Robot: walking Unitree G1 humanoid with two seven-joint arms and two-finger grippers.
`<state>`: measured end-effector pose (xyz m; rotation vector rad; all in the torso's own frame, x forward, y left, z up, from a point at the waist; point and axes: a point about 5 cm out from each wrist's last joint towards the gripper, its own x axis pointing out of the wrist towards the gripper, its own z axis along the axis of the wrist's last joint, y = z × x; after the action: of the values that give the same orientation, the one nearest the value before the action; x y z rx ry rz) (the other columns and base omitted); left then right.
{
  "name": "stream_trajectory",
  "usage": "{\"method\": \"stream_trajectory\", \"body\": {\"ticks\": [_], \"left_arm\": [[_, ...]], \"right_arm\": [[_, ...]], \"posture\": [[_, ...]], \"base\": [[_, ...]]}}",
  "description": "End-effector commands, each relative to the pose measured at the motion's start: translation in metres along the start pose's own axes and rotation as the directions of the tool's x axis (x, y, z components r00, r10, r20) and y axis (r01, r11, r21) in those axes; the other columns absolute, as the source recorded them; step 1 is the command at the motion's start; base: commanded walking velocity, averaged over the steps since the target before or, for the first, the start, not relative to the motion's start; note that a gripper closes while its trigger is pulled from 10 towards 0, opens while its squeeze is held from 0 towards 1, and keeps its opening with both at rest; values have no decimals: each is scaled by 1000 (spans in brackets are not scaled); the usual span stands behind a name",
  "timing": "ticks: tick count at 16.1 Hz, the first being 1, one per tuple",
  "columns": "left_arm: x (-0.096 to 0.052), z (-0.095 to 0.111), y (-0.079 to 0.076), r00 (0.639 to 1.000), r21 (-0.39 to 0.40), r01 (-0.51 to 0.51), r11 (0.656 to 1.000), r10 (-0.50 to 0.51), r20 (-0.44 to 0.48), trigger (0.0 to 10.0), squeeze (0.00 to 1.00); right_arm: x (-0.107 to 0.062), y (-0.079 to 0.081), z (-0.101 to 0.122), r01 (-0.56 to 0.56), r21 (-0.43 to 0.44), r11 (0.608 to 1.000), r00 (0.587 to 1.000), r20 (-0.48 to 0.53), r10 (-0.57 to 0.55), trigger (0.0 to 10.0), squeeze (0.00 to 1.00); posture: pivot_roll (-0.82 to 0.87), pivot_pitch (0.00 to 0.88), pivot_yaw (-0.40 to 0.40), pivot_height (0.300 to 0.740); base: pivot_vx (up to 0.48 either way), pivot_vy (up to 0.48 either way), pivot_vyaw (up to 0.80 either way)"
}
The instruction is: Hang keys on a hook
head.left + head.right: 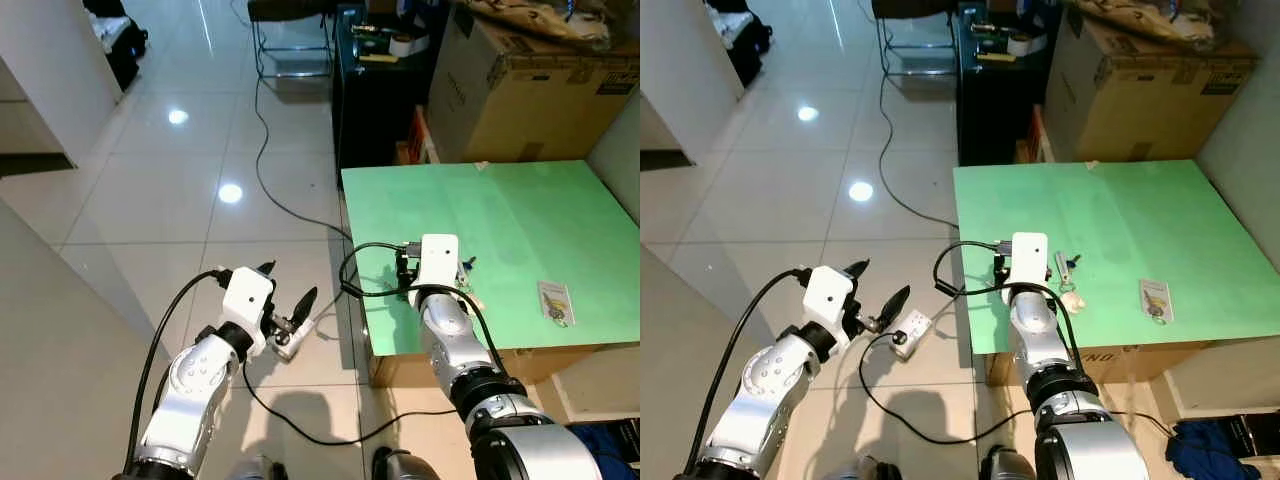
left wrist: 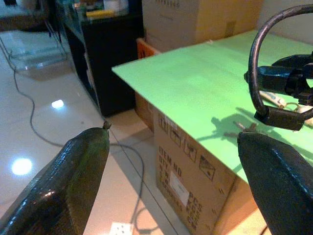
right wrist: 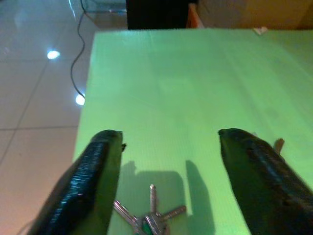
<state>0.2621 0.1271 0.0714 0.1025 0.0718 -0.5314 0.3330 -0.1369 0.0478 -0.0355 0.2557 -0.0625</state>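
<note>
- Green sheet covers the low table (image 1: 1120, 230), and the right gripper (image 3: 168, 161) hangs over its near left part with both black fingers spread wide, holding nothing.
- In the right wrist view a bunch of silver keys (image 3: 149, 218) lies flat on the green surface between the two fingers (image 3: 93, 181), fanned out, with a small green tag at the centre; I cannot tell whether either finger touches it.
- From the head camera the keys show just beside the right wrist, with a pale fob next to them on the table.
- The left gripper (image 1: 285, 290) is held out over the tiled floor (image 1: 170, 190), off the table's left edge, its fingers open and empty.
- A small card or packet (image 1: 555, 300) lies flat near the table's near right edge, well apart from the keys.
- The table's base is a cardboard box with printed labels on its side.
- A large cardboard box (image 1: 530, 90) stands behind the table; something pale lies on top of it, too unclear to name.
- A black cabinet (image 1: 375, 100) beside that box carries a roll of tape (image 1: 404, 44) and other small items.
- A white power strip (image 1: 908, 330) with a black cable lies on the floor below the left gripper.
</note>
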Motion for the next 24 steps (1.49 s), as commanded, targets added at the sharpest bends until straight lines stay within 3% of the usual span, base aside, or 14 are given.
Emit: {"method": "stream_trajectory", "body": {"ticks": [1, 5, 6, 16, 17, 18, 22, 23, 24], "left_arm": [[-2, 1, -4, 1000, 4, 7, 1000, -7, -5, 10000, 0], [-4, 2, -2, 1000, -1, -3, 1000, 3, -12, 10000, 0], [-5, 2, -2, 1000, 0, -6, 1000, 5, -14, 10000, 0], [-5, 4, -1, 1000, 2, -10, 1000, 10, -17, 10000, 0], [-6, 3, -2, 1000, 3, -5, 1000, 5, -19, 10000, 0], [-6, 3, -2, 1000, 4, -3, 1000, 3, -20, 10000, 0], [-6, 3, -2, 1000, 5, -1, 1000, 1, -20, 10000, 0], [-6, 3, -1, 1000, 8, 0, 1000, 0, -19, 10000, 0], [-6, 4, 0, 1000, 12, 0, 1000, 0, -17, 10000, 0]], "right_arm": [[-1, -2, -6, 11, -3, 1000, 1000, -23, -11, 10000, 1000], [-3, 2, -16, -24, 25, 999, 995, -92, 26, 10000, 976], [-4, 5, -19, -44, 23, 999, 993, -112, 46, 10000, 0], [-9, 8, -32, -35, 45, 998, 985, -169, 42, 10000, 0], [-9, 7, -33, -31, 52, 998, 983, -179, 40, 8902, 0], [-9, 7, -33, -30, 54, 998, 983, -182, 40, 5765, 0], [-9, 7, -34, -30, 57, 998, 982, -186, 40, 5765, 0], [-10, 7, -36, -32, 63, 997, 979, -199, 44, 0, 0], [-11, 8, -40, -35, 75, 997, 974, -220, 51, 0, 0]], "posture": [[31, 180, 33, 740], [36, 186, 29, 740], [39, 188, 28, 740], [43, 190, 24, 740], [42, 189, 23, 740], [42, 189, 23, 740], [43, 189, 22, 740], [49, 179, 19, 740], [51, 176, 19, 740]], "base": [[0, 0, 0], [0, 0, 0], [0, 0, 0], [0, 0, 0], [0, 0, 0], [0, 0, 0], [0, 0, 0], [0, 0, 0], [0, 0, 0]]}}
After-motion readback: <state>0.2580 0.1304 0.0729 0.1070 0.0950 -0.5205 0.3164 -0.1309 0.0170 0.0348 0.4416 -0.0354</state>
